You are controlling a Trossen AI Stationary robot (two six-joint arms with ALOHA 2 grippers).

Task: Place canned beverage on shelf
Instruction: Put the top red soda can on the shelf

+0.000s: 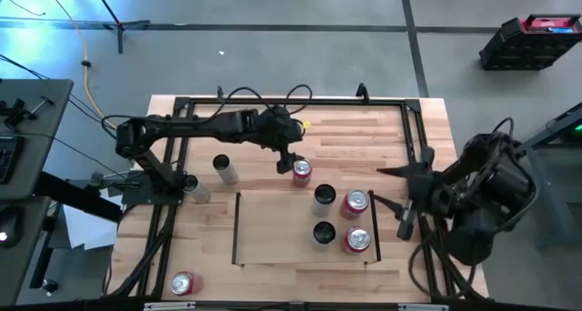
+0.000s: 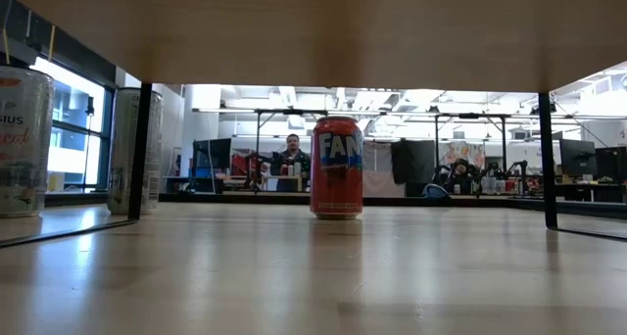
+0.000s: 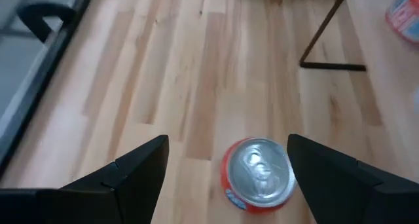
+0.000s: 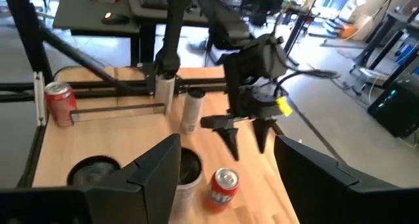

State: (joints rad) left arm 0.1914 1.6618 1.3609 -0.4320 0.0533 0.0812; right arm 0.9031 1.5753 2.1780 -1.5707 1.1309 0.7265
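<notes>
Can stands upright off the shelf, beneath left gripper's open jaws.

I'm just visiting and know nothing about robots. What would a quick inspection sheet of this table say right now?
Surface: wooden table in a black frame.
Job's things: shelf stands raised above the table on black metal legs; four cans stand along its right part, two red, two dark-topped. A red can stands behind the shelf, off it.
Clutter: two silver cans left of the shelf, one red can at the near left corner.
Claws: left claw open, just above the red can behind the shelf, not gripping it. Right claw open, holding nothing, waiting at the table's right edge.
Cables: black cables on both arms; a yellow cord on the floor.
Surroundings: grey floor, desks; a person sits far behind.
</notes>
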